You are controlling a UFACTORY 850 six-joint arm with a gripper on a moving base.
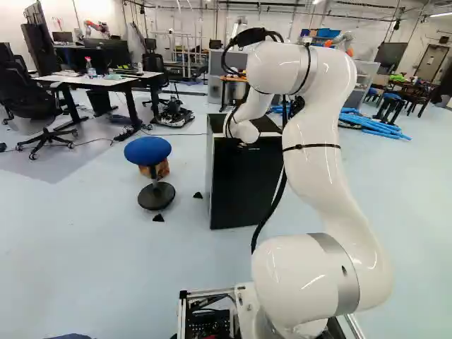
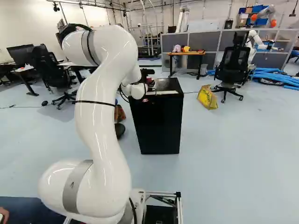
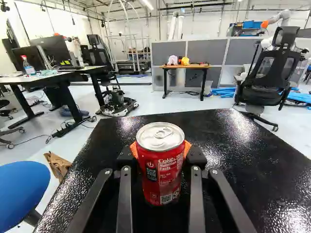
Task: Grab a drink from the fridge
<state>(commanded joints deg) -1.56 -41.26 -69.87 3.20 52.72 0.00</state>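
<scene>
The black gripper (image 2: 149, 87) is at the top of the black fridge (image 2: 160, 123), mostly hidden behind my white wrist. In the wrist view, a red drink can (image 3: 161, 167) stands upright between the two fingers of the gripper (image 3: 161, 162), which is shut on it from both sides. Parts of the orange pads show beside the can. The fridge's dark top (image 3: 233, 145) spreads under and around them. Whether the can's base touches that top cannot be told. The fridge's front looks closed in both base views.
A blue stool (image 1: 147, 150) stands left of the fridge, with a brown bag (image 3: 58, 165) near it. Beyond are desks, a small wooden table (image 3: 185, 67), an office chair (image 2: 231, 65), a yellow bag (image 2: 207, 97) and another robot (image 2: 266, 16). Grey partitions stand behind.
</scene>
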